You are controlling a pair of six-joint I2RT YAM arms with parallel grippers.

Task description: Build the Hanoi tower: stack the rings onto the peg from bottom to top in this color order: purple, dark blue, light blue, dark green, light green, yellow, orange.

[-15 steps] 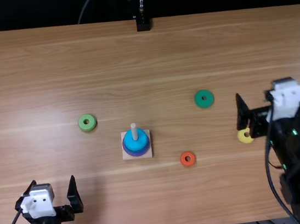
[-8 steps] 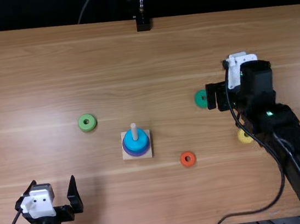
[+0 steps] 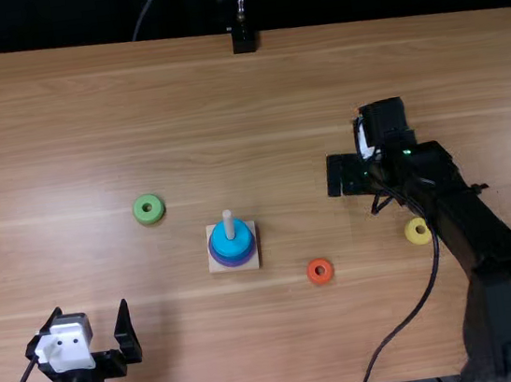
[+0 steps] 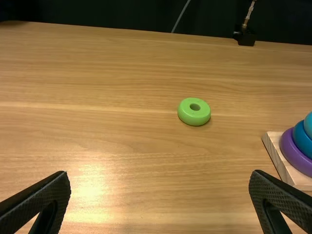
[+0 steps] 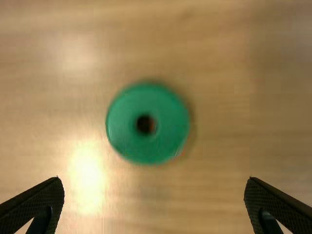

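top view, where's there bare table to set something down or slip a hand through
Widest: from the light green ring and wooden base to the far edge of the table. Also the near strip between the left hand and the black cable. Crowded: the right side, the right hand over the dark green ring, the yellow ring beside the right arm.

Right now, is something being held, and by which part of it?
Nothing is held: the left gripper is open, and the right gripper is open over the dark green ring.
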